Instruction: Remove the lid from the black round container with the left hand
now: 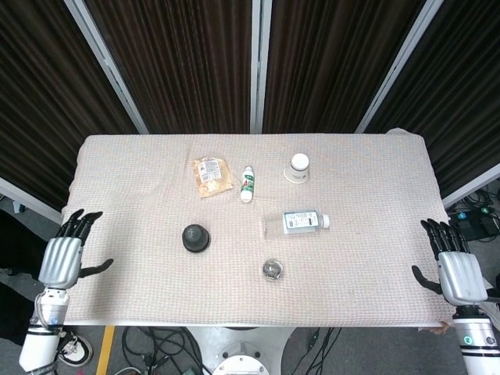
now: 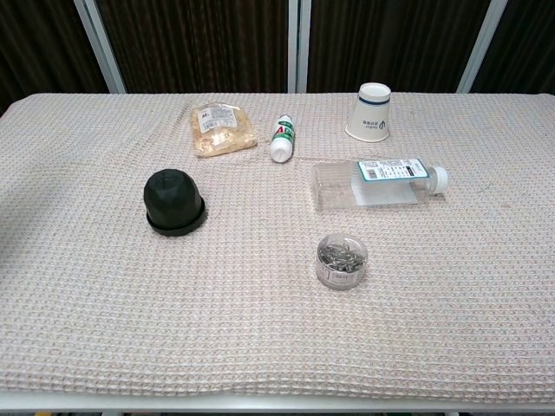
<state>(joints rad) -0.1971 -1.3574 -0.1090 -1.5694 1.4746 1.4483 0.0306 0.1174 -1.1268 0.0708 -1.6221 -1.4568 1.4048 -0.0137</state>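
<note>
Only the head view shows the left hand [image 1: 61, 260] and right hand [image 1: 455, 268], both at the table's [image 1: 117, 172] side edges, fingers apart, holding nothing. Black round container [image 2: 173, 201] sits lid-on, well left of the clear bottle [image 2: 378, 183]; label print unreadable.
</note>
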